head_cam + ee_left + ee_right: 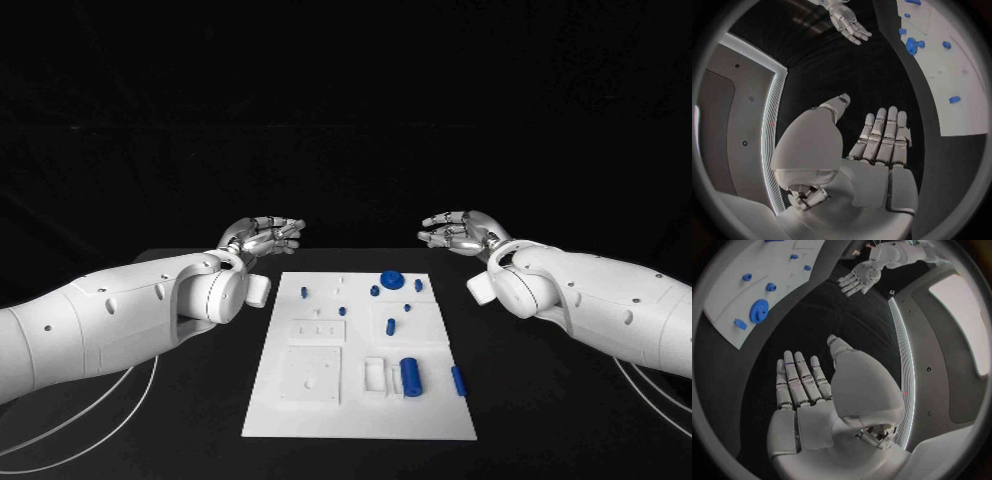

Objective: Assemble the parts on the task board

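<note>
Black table [173,400] around white task board [325,400]

The task board [361,400] is showing as a smooth, matt white plate that looks like plastic, with shallow recesses moulded into its face. The parts [411,377] on it are looking like smooth blue plastic with a soft sheen along their rounded edges. The bench [548,400] is appearing flat black and matt, giving back almost no light. The left hand [264,238] and the right hand [459,233] are gleaming like brushed silver metal, and their fingers [879,132] are showing pale, satin segments. The arm shells [116,315] are looking like glossy white plastic, smooth and lightly reflective.
</note>
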Robot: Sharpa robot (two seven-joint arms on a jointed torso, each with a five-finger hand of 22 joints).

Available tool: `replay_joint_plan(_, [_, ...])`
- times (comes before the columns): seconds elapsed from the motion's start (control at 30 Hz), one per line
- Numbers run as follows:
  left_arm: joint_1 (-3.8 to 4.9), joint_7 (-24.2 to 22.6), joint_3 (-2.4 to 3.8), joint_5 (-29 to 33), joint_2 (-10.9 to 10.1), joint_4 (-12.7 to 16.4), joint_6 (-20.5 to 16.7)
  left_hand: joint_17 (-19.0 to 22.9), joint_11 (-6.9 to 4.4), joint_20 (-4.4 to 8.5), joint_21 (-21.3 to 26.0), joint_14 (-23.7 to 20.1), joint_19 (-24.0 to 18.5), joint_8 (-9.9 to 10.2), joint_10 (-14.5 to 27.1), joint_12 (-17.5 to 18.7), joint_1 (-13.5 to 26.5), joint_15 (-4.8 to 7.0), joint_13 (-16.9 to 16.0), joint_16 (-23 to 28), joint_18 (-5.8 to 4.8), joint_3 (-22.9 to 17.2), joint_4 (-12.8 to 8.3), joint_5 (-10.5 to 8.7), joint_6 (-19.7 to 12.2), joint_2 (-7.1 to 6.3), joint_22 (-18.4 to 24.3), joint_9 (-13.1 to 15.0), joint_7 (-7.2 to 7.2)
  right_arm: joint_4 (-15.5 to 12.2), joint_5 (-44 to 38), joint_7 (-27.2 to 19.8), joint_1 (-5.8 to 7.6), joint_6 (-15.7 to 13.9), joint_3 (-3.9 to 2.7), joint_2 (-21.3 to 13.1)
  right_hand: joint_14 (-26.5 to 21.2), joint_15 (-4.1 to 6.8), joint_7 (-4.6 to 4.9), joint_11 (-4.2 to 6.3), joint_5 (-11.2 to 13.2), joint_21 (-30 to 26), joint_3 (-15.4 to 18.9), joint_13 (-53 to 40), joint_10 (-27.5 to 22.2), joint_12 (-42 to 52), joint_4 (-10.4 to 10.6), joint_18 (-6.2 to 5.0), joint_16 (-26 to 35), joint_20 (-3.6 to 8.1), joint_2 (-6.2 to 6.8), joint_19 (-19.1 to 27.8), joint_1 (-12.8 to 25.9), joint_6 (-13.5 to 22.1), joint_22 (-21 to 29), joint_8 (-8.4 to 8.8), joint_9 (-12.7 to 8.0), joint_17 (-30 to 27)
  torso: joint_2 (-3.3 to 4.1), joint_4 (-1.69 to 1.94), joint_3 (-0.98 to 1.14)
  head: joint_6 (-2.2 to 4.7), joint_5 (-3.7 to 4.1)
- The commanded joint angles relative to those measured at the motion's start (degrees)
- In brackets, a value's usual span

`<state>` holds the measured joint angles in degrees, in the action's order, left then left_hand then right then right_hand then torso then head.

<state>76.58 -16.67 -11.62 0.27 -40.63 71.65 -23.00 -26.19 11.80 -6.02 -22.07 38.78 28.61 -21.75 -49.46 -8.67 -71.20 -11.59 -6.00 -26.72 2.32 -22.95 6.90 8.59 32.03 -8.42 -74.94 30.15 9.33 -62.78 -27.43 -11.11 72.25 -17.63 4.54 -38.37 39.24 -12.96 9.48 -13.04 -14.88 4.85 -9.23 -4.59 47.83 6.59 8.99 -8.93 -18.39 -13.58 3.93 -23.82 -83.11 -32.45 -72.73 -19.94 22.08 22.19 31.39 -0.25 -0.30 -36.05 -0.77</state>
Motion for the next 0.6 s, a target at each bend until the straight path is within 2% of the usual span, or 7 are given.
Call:
replay_joint_plan(0.03, [0.19,-2.36,0.20,-0.88,-0.43,0.60,2.79,-0.47,-0.95,1.34,-2.05,5.02,4.82,-1.12,-4.52,-1.60,-1.67,1.71,-0.54,-2.24,2.39,0.10,-3.11,3.08,4.13,1.79,-1.02,-0.16,3.22,1.46,-18.78,-1.02,0.11,1.30,-0.60,0.82,13.74,5.13,2.38,3.40,-6.17,2.70,-12.97,-0.38,11.82,1.95,-12.17,-5.52,-5.23,-0.72,2.05,-13.40,2.23,-10.42,0.94,-1.91,-0.75,3.39,0.38,0.10,0.00,0.27,0.04])
replay_joint_plan(0.07, [0.26,-2.26,0.22,-1.18,-0.57,0.72,3.25,-0.36,-1.25,1.62,-2.25,6.04,5.75,-1.03,-5.39,-1.64,-1.97,2.12,-0.48,-2.46,2.50,-0.03,-4.35,3.23,5.01,2.12,-0.81,-0.49,2.95,1.82,-20.76,-0.83,0.21,1.52,-0.71,1.10,14.76,5.46,2.31,3.50,-6.13,2.95,-14.50,-0.37,12.33,1.85,-13.64,-5.88,-5.58,-0.79,1.94,-14.23,3.58,-10.89,1.04,-1.84,-0.85,3.80,0.46,0.17,0.02,0.39,0.06])
replay_joint_plan(0.1, [0.33,-2.01,0.25,-1.61,-0.71,0.86,3.98,-0.10,-1.54,2.02,-2.28,7.11,6.70,-0.59,-6.34,-1.38,-1.79,2.56,-0.23,-2.48,2.47,-0.28,-6.17,3.35,6.00,2.43,-0.47,-1.15,2.67,2.22,-22.93,-0.60,0.34,1.96,-0.84,1.39,18.21,7.02,2.17,3.88,-6.14,4.81,-16.31,-0.54,13.50,2.06,-15.57,-6.06,-7.38,-0.15,1.91,-17.83,5.00,-11.86,0.57,-2.05,-0.81,5.01,0.51,0.20,0.07,0.37,0.02])
replay_joint_plan(0.27, [1.07,-1.61,0.27,-3.39,-2.06,3.30,6.34,-0.61,-3.42,4.10,-4.17,13.55,12.08,0.55,-12.27,-1.43,0.13,5.10,-0.14,-4.38,2.33,-4.12,-15.14,3.26,10.26,3.80,-0.32,-3.32,1.67,3.56,-37.34,1.23,1.82,5.04,-1.15,2.80,28.66,11.78,1.41,5.48,-7.62,11.52,-25.05,-1.41,17.19,1.85,-24.60,-6.06,-12.95,4.61,2.05,-31.36,13.38,-14.76,-0.79,-2.25,-0.44,11.38,1.63,0.90,0.13,0.66,0.48])
replay_joint_plan(0.4, [1.43,-1.68,0.35,-3.83,-3.14,5.60,6.74,-0.60,-3.61,5.19,-4.39,14.24,12.72,1.57,-13.83,0.07,3.62,5.27,0.12,-3.86,1.26,-7.51,-21.40,2.99,11.65,4.38,-0.31,-4.59,1.50,2.95,-44.40,2.57,2.91,6.93,-1.20,3.31,37.56,13.61,1.16,7.00,-7.97,17.86,-25.37,-1.67,17.93,1.17,-25.90,-6.06,-21.38,9.08,2.87,-41.98,14.02,-15.47,-3.32,-2.04,-0.24,17.43,2.91,1.65,0.15,1.31,0.94])
replay_joint_plan(0.57, [1.71,-1.49,0.48,-3.66,-4.35,8.63,6.33,-0.68,-3.53,5.38,-4.50,14.38,12.81,1.92,-14.10,0.66,4.50,5.33,0.21,-3.75,1.03,-8.32,-22.96,2.52,11.70,4.06,-0.39,-4.92,1.60,1.32,-52.11,5.29,4.31,10.36,-1.32,3.53,38.56,13.82,0.84,7.52,-9.10,27.72,-23.47,-1.84,18.48,-0.39,-26.09,-6.07,-35.76,13.93,4.35,-48.72,13.83,-15.88,-3.73,-1.35,0.00,27.82,4.16,2.73,0.13,1.66,1.76])
replay_joint_plan(0.6, [1.81,-1.48,0.49,-3.52,-4.62,9.38,6.21,-0.69,-3.50,5.40,-4.52,14.39,12.84,2.00,-14.09,0.78,4.71,5.34,0.24,-3.73,1.00,-8.38,-23.05,2.41,11.65,4.03,-0.40,-4.98,1.65,0.99,-53.28,5.77,4.53,11.11,-1.32,3.53,38.15,13.90,0.83,7.38,-9.08,28.34,-23.42,-1.87,18.60,-0.49,-25.80,-6.04,-36.55,14.03,4.13,-48.55,13.91,-15.95,-3.77,-1.32,0.04,28.40,4.40,2.90,0.14,1.64,1.90])
